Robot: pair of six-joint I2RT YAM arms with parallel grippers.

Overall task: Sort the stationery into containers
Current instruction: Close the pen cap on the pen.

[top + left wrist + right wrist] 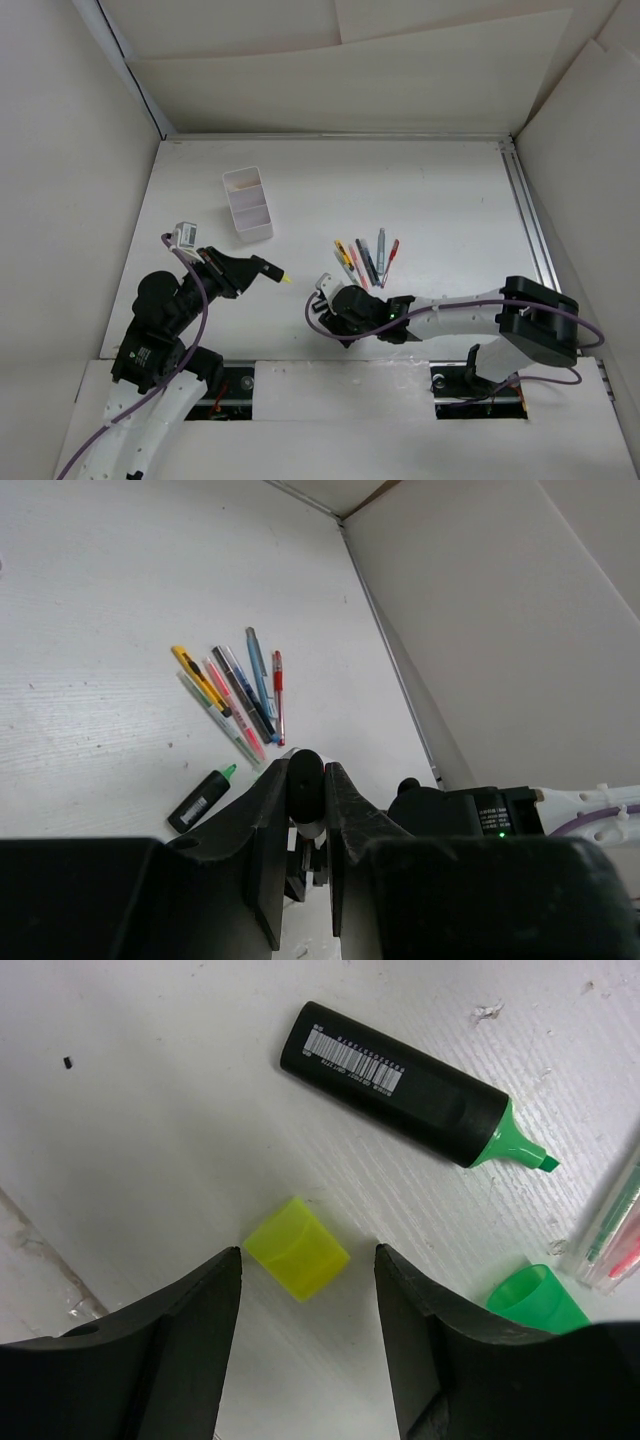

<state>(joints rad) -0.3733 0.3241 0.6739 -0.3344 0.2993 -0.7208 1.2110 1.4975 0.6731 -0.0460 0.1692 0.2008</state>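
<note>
Seen from above, the white three-compartment box (248,204) stands on the worktop (430,190) at the far left. Nearer the bases, the left jaws are clenched on a black yellow-tipped highlighter (268,269), its tip pointing right. A fan of pens (365,261) lies mid-worktop, and the right jaws sit low just beside its near left end. In the left wrist view, the left jaws pinch the round black butt of the yellow-tipped highlighter (305,786). Beyond it the pens (235,693) — yellow, pink, grey, blue, red — lie close together, and a green-tipped highlighter (203,799) lies apart from them on the near side. In the right wrist view, the right jaws are released, one finger on each side of a yellow cap (296,1249) that lies on the worktop with a gap at both sides. The green-tipped highlighter (410,1085) lies uncapped beyond — a green cap (535,1302) sits at the right, just beside the pen ends (610,1225).
</note>
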